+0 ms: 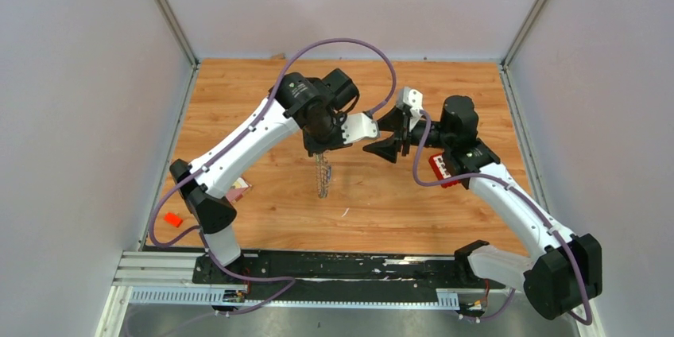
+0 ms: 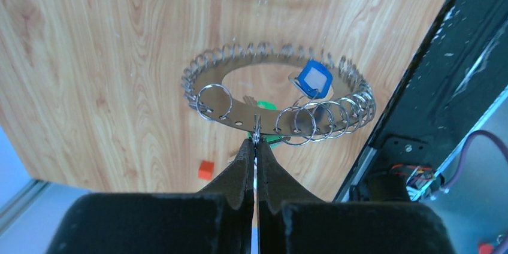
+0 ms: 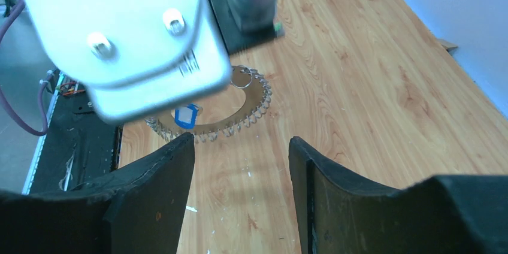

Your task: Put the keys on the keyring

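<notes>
The keyring (image 2: 223, 114), a wide silver band edged with many small split rings, hangs above the wooden table. My left gripper (image 2: 256, 142) is shut on one small ring at its near edge. A blue-headed key (image 2: 315, 78) rests against the band's far right side. A green-headed key (image 2: 267, 106) peeks out behind the band near my fingertips. From above, the keyring (image 1: 322, 175) hangs edge-on under my left gripper (image 1: 321, 151). My right gripper (image 1: 387, 140) stands open just to its right, holding nothing. Its own view shows the keyring (image 3: 247, 105) and the blue key (image 3: 186, 116) beyond its open gripper (image 3: 241, 146).
A red block with white squares (image 1: 439, 168) lies under the right arm. A small orange cube (image 1: 172, 219) and a pink card (image 1: 237, 188) sit near the left arm's base. The black rail (image 1: 334, 265) runs along the near edge. Grey walls enclose the table.
</notes>
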Tool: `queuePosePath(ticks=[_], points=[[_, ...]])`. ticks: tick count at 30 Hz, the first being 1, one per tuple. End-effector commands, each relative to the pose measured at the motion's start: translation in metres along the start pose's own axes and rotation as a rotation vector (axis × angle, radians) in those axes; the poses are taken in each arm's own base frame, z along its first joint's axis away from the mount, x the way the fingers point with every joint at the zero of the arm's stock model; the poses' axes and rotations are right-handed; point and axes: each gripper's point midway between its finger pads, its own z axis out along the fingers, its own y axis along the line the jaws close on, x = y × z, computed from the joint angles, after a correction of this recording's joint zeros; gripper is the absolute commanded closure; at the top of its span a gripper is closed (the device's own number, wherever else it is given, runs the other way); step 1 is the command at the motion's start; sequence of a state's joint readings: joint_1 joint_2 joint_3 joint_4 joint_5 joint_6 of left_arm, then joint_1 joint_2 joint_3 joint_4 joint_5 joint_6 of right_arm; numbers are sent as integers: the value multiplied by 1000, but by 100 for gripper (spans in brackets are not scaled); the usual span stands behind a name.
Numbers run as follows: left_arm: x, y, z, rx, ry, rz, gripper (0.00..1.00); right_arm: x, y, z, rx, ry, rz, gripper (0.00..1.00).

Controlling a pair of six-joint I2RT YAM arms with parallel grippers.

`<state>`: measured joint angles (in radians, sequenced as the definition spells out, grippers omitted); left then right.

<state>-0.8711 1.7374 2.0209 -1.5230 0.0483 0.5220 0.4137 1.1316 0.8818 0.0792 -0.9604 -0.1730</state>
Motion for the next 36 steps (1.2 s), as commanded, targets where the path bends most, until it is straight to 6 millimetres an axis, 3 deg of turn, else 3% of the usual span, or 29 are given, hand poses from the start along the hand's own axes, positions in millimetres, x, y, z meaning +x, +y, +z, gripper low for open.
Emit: queuePosePath(ticks=[1,6,10,17,20,30,36], points=[[21,7,-6,-52,121,34,100,-14,-5,-3,37,-39,-35,40],[23,12,-4,-75,152,71,100,-11,-11,-2,79,-39,-2,37],[32,9,-3,-104,223,178,100,-11,-14,-3,98,-37,10,23],[41,7,-3,-121,284,281,100,-15,-26,-12,149,-50,79,20],[47,11,-7,-148,319,316,100,-17,-36,-19,221,-60,131,1],[51,13,-16,-171,315,396,100,-25,-26,-24,146,-49,113,0],[38,18,-29,-256,167,396,100,-29,-15,-33,119,-32,44,0]])
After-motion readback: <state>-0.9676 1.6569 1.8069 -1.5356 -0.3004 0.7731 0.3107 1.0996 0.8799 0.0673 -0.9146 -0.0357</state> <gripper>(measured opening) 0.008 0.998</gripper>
